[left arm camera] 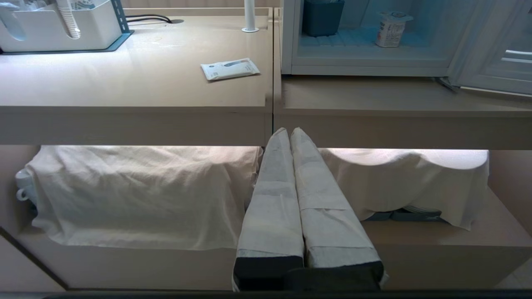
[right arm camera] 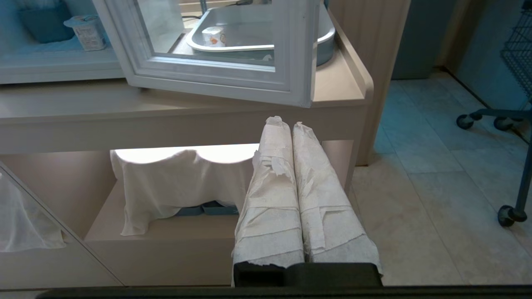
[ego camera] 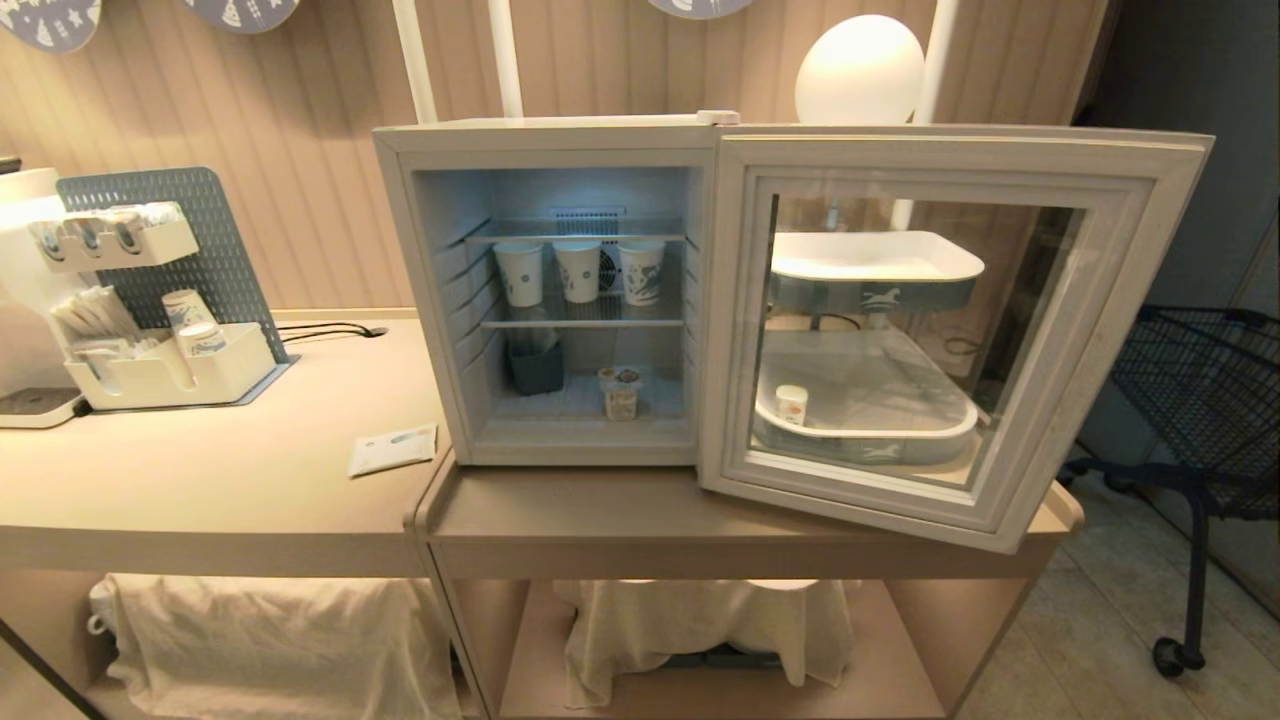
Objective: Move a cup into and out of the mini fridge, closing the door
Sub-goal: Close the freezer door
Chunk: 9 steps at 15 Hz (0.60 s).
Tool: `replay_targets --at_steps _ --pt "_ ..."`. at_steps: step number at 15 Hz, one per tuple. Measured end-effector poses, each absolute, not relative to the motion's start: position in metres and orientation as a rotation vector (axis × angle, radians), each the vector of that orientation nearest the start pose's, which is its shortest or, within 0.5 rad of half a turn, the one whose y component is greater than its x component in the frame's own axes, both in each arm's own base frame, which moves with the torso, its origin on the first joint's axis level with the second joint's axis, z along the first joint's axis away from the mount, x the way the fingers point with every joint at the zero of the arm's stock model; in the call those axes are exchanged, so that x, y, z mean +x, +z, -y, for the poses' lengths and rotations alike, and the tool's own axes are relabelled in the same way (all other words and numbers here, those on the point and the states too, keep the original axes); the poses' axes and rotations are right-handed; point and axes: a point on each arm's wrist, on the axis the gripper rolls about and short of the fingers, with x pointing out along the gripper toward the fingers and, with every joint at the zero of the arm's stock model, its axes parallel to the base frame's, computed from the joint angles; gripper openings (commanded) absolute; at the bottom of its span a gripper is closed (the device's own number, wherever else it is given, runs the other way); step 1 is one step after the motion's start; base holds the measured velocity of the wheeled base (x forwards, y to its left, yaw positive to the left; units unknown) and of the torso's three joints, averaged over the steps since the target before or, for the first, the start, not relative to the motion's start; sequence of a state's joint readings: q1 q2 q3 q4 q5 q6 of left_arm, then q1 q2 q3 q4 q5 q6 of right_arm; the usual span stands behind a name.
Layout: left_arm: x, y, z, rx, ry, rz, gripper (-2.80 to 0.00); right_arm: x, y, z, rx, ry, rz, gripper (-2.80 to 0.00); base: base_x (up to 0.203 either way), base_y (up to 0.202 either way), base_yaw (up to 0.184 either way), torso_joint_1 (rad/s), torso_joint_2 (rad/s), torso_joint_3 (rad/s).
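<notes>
The mini fridge (ego camera: 425,230) stands on the counter with its door (ego camera: 1105,330) swung wide open to the right. On the fridge floor stands the cup (ego camera: 620,393), a short white pot with a wide-rimmed lid; it also shows in the left wrist view (left arm camera: 390,30) and the right wrist view (right arm camera: 86,33). Neither arm shows in the head view. My left gripper (left arm camera: 289,132) is shut and empty, low in front of the counter edge. My right gripper (right arm camera: 286,123) is shut and empty too, below the open door's corner (right arm camera: 297,89).
Three taller paper cups (ego camera: 580,270) line the lower wire shelf; a dark box (ego camera: 537,368) sits beside the cup. Behind the door glass, a tray (ego camera: 870,440) holds a printed white pot (ego camera: 791,404). A sachet (ego camera: 393,449), an organiser (ego camera: 170,375) and a wheeled basket cart (ego camera: 1200,400) stand around.
</notes>
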<state>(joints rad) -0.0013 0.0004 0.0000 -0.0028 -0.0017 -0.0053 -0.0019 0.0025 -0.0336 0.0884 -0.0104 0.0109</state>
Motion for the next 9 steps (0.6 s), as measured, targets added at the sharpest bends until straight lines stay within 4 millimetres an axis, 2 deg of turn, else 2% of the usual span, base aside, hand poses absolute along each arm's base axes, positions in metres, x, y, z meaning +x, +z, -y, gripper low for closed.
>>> replay_targets --at_steps 2,6,9 --pt "-0.0228 0.0758 0.0 -0.006 -0.003 0.002 -2.8 -0.0254 0.0757 0.0002 0.01 -0.012 -0.058 -2.8 0.004 -0.086 0.007 0.001 0.0 0.001" --pt "-0.0228 0.0758 0.0 -0.005 -0.003 0.002 -2.8 -0.0254 0.0758 0.0002 0.01 -0.012 -0.058 -2.8 0.0 -0.163 -0.001 0.003 0.0 0.002" --pt "-0.0228 0.0758 0.0 -0.005 -0.003 0.002 -2.8 -0.0254 0.0757 0.0002 0.011 -0.013 -0.058 -2.8 0.0 0.0 0.0 0.0 0.0 0.0"
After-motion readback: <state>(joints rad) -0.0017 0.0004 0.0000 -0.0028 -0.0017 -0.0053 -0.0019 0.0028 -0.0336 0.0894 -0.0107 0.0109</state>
